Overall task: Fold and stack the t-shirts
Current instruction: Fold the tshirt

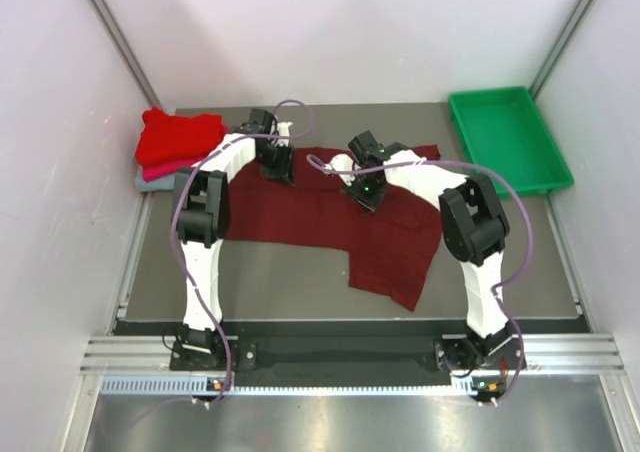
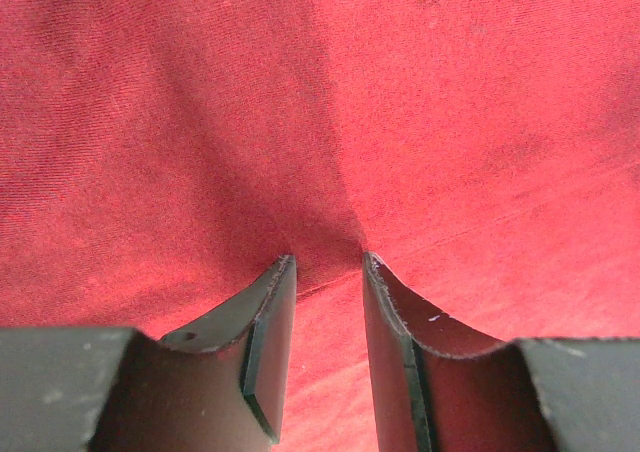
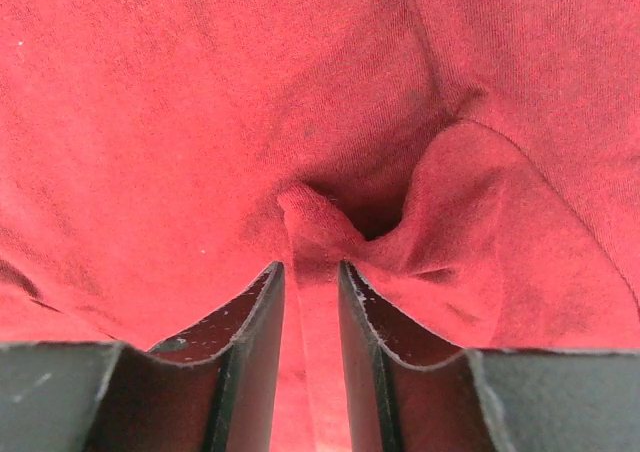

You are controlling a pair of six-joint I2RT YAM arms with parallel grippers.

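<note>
The maroon shirt [image 1: 300, 217] lies spread in the middle of the grey tabletop [image 1: 270, 277], its long axis running left to right. Its right part turns down toward the near edge and ends in a loose corner. Which end is the collar is impossible to tell from above, because both arms cover the far edge and no neckline shows.

Now the left fingers [image 2: 265, 322] are at the shirt's far-left part. They are part open, with the cloth lying flat beneath them. The right fingers [image 3: 250, 322] are down on the far middle, part open just over a raised ridge of fabric, with a dark hollow puckered just beyond.

Up close the cloth reads bright red with a fine knit, while from overhead it is a deep wine colour, rumpled and uneven.

At the far left sits a stack: a bright red shirt [image 1: 180, 137] on top, a pink shirt [image 1: 160, 171] peeking out under it and a grey-blue shirt [image 1: 150, 182] at the bottom, mostly hidden. A green tray [image 1: 510, 137] sits at the far right, close beside the maroon shirt's far-right corner.
</note>
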